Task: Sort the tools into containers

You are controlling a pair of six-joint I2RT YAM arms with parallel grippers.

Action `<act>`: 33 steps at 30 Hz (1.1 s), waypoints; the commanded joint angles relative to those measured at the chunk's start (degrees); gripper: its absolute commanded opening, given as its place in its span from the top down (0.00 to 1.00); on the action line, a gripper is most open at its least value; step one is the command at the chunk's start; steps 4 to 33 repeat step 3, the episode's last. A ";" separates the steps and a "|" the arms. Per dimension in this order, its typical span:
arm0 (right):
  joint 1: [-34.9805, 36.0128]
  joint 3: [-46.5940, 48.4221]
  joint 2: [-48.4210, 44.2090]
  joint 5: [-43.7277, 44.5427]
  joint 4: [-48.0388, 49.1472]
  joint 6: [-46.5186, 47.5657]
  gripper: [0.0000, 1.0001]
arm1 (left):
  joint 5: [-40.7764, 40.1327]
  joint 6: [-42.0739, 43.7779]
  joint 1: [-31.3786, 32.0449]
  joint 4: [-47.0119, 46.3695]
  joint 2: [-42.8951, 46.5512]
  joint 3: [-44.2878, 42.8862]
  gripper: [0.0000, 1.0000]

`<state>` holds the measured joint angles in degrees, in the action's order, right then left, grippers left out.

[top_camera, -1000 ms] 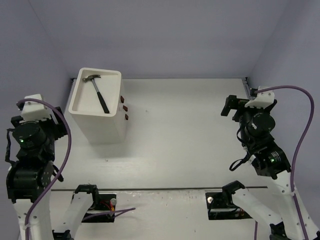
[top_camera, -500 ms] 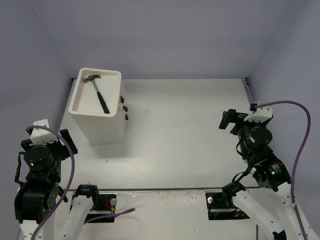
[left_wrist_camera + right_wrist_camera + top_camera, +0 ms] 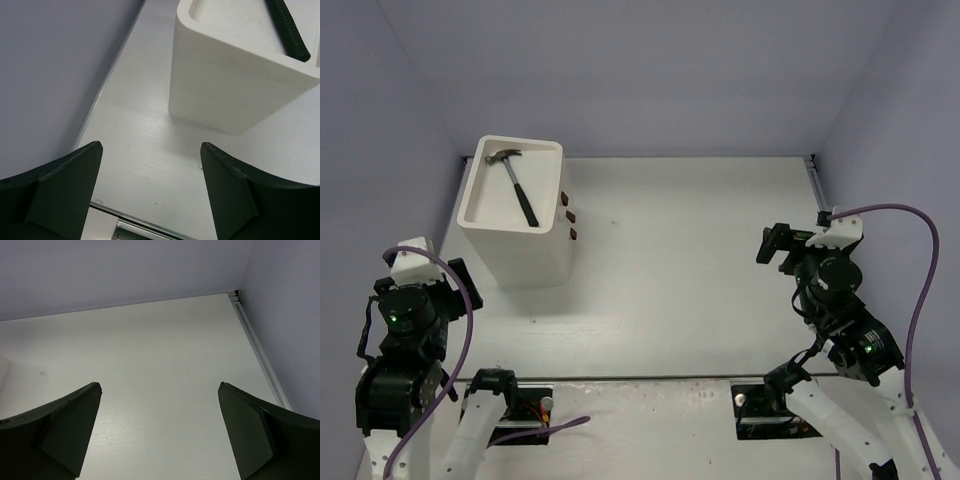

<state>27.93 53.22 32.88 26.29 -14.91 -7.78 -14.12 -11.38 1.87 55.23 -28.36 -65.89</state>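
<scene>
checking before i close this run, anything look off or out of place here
Nothing stands out. The hammer lies flat inside the top tray of the cabinet, which stands upright; nothing looks spilled or damaged.

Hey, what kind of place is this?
Likely a robotics lab cell: left arm and right arm bolted to a white table, bare lavender walls around it, a drawer cabinet with a hammer on top.

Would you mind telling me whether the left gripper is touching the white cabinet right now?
Apart. In the left wrist view the left gripper, open, sits short of the white cabinet, with a strip of table showing between them.
</scene>
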 commanded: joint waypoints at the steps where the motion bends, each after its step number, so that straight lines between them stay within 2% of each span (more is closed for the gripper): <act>1: 0.81 2.94 1.22 2.47 3.13 1.18 0.00 | 0.02 -2.04 0.15 -1.52 -1.54 -0.73 0.24; 33: 0.84 2.82 1.14 2.75 3.17 1.18 0.00 | -0.41 -2.93 0.15 -1.44 -1.84 -0.68 0.24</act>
